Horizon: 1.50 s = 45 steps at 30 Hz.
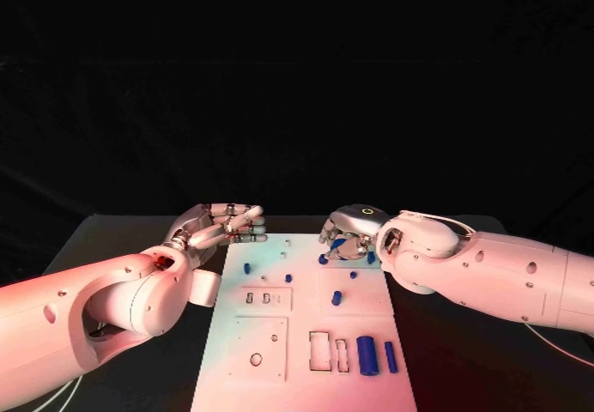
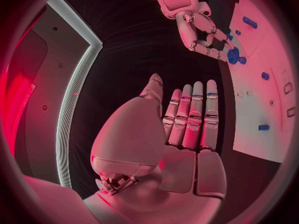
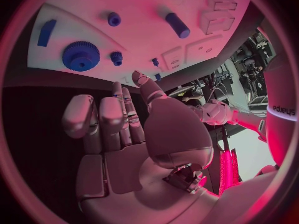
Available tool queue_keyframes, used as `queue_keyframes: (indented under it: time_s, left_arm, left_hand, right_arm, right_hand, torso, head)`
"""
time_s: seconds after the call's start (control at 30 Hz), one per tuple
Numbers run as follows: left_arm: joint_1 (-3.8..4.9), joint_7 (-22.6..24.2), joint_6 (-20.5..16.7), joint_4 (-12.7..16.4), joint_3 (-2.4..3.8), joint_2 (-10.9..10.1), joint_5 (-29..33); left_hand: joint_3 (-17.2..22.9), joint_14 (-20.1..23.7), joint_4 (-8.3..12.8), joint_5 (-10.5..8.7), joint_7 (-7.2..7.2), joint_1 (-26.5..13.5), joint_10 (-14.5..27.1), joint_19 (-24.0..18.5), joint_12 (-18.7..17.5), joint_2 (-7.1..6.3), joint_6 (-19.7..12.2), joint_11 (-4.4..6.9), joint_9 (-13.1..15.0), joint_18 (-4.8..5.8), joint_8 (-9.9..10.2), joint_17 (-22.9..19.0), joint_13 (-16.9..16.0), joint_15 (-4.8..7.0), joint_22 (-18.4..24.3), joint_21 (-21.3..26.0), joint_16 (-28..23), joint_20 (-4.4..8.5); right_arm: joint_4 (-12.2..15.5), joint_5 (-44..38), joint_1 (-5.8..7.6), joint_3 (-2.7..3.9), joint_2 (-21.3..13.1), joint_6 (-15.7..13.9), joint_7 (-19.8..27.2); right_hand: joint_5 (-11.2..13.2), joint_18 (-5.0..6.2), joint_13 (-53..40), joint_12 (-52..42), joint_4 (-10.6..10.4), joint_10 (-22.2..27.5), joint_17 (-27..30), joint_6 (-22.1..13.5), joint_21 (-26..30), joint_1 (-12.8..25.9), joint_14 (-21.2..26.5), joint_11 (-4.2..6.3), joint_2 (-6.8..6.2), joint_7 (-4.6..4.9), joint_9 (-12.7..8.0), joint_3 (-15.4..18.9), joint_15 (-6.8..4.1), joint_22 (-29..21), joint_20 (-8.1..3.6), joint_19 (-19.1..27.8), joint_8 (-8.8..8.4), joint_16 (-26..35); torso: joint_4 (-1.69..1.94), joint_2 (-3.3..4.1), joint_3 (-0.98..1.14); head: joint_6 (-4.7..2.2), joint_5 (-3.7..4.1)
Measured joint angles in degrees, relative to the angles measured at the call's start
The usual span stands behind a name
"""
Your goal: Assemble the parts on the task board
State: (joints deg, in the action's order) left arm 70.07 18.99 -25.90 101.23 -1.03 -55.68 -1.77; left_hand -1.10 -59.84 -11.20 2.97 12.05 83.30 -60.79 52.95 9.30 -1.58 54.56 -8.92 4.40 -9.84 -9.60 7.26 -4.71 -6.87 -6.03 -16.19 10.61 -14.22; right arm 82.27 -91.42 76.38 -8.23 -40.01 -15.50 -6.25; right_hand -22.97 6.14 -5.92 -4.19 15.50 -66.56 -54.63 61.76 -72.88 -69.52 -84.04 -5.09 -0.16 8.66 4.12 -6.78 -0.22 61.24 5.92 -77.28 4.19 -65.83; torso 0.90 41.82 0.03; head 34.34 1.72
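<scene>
The white task board lies lengthwise in the middle of the black table. A blue gear sits near its far right edge, also seen as the blue gear and the gear. My right hand hovers just above that gear, fingers partly curled, holding nothing; the right hand has an empty palm. My left hand floats at the board's far left corner with the fingers stretched out side by side; the left hand is empty too.
A blue cylinder lies mid-board. Small blue pegs stand in the far half, and a thick blue cylinder with a thinner one lies near the right edge beside rectangular slots. Black table flanks the board.
</scene>
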Motion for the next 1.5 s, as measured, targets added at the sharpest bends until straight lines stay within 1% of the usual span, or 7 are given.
queue_keyframes:
  time_s: [0.07,0.23,0.3,0.57,0.9,1.27,1.5]
  left_arm:
    - [0.02,0.0,0.0,0.0,0.00,-0.1,0.0]
    - [0.07,0.0,-0.1,0.0,0.01,-0.3,0.0]
    - [0.08,0.0,-0.1,0.0,0.01,-0.3,0.0]
    - [0.09,0.1,-0.1,0.2,0.01,-0.5,0.1]
    - [0.11,0.1,-0.1,0.3,0.01,-0.7,0.1]
    - [0.15,0.1,-0.2,0.3,0.02,-0.8,0.2]
    - [0.17,0.1,-0.2,0.2,0.02,-0.8,0.3]
  left_hand:
    - [0.0,0.0,0.0,0.00,0.00,0.0,0.0,0.0,0.0,0.00,0.0,0.00,0.0,0.01,0.0,0.0,0.0,0.00,0.0,0.0,0.0,0.00]
    - [-0.2,0.0,0.2,0.00,0.00,0.0,0.0,0.0,0.0,0.00,0.0,0.00,0.0,0.00,0.0,0.0,0.1,0.00,0.1,0.0,0.0,0.00]
    - [-0.2,0.0,0.2,0.00,0.00,0.0,0.0,0.0,0.0,0.00,0.0,0.00,-0.1,0.01,0.2,0.0,0.1,0.00,0.1,0.0,-0.2,0.00]
    - [-0.2,0.0,0.2,0.00,0.00,0.0,0.0,0.0,-0.3,0.00,0.0,0.00,0.0,0.01,0.2,0.0,0.1,0.00,0.0,0.0,-0.2,0.00]
    - [-0.3,0.0,0.0,0.00,0.00,0.0,0.2,0.0,-0.3,0.00,0.0,-0.15,-0.1,0.01,0.2,0.0,0.1,0.00,0.2,0.0,-0.5,-0.01]
    - [-0.3,0.2,0.0,0.00,0.00,0.0,0.2,0.0,-0.5,0.00,0.0,-0.21,-0.2,0.02,0.5,0.0,0.2,-0.20,0.2,0.0,-0.6,-0.01]
    - [-0.3,0.2,0.0,0.00,0.00,-0.2,0.2,0.0,-0.9,0.24,0.0,-0.21,-0.2,0.01,0.5,0.0,0.2,-0.20,0.3,0.2,-0.6,-0.01]
  right_arm:
    - [0.0,-1.2,0.00,0.00,0.2,0.2,-0.6]
    - [-0.3,-3.6,-0.08,0.00,1.1,1.1,-1.9]
    - [-0.5,-4.2,-0.16,-0.01,1.4,1.4,-2.2]
    - [-1.7,-6.2,-0.48,-0.06,2.2,2.9,-3.4]
    - [-2.4,-7.4,-0.88,-0.08,2.7,4.5,-3.9]
    - [-2.7,-7.6,-1.08,-0.08,2.8,5.0,-3.9]
    - [-2.6,-7.6,-1.09,-0.06,2.8,4.9,-3.8]
  right_hand:
    - [0.0,-0.90,-0.1,0.0,0.0,0.3,-1.9,0.0,-1.5,0.0,0.0,0.12,0.00,0.00,0.0,-0.4,0.00,2.2,0.11,-0.5,0.00,-1.9]
    - [-0.5,-0.89,-0.2,0.0,0.1,0.5,-5.5,0.0,-4.5,0.0,0.0,-0.08,0.00,0.00,0.1,-1.2,0.00,6.8,0.31,-1.8,0.00,-5.2]
    - [-0.5,-1.77,-0.2,0.0,0.2,0.6,-6.6,0.0,-5.3,0.0,0.0,-0.20,0.00,0.00,0.1,-1.3,0.00,8.0,0.31,-2.3,0.00,-6.2]
    - [-0.5,-1.78,-0.2,0.0,0.1,1.1,-8.5,-0.2,-6.4,0.0,0.0,-0.30,0.00,0.18,0.1,-1.9,0.43,10.0,0.52,-2.6,0.00,-7.8]
    - [-0.8,-1.77,-0.1,0.0,0.2,1.6,-9.2,-0.2,-6.9,0.0,0.0,-0.41,0.00,0.18,0.1,-2.4,0.42,10.8,0.69,-2.8,0.00,-8.7]
    - [-0.8,-1.77,-0.1,0.0,0.0,1.6,-10.4,0.0,-8.0,0.0,0.0,-0.40,-0.01,0.39,0.2,-3.1,0.42,12.2,0.75,-3.2,0.00,-9.6]
    - [-0.6,-1.76,0.0,-0.2,-0.5,0.8,-11.1,1.2,-8.6,0.2,0.0,0.03,0.16,-0.15,0.4,-4.6,0.42,13.4,0.68,-3.6,0.39,-10.5]
  torso:
    - [0.05,0.15,-0.01]
    - [0.20,0.49,0.00]
    - [0.26,0.60,-0.01]
    - [0.54,1.10,-0.04]
    - [0.73,1.64,-0.08]
    - [0.85,2.07,-0.07]
    - [0.88,2.26,-0.07]
  head:
    - [0.00,0.09]
    - [-0.02,0.35]
    - [-0.07,0.37]
    - [0.07,0.37]
    - [0.09,0.16]
    - [0.05,0.19]
    - [0.08,0.10]
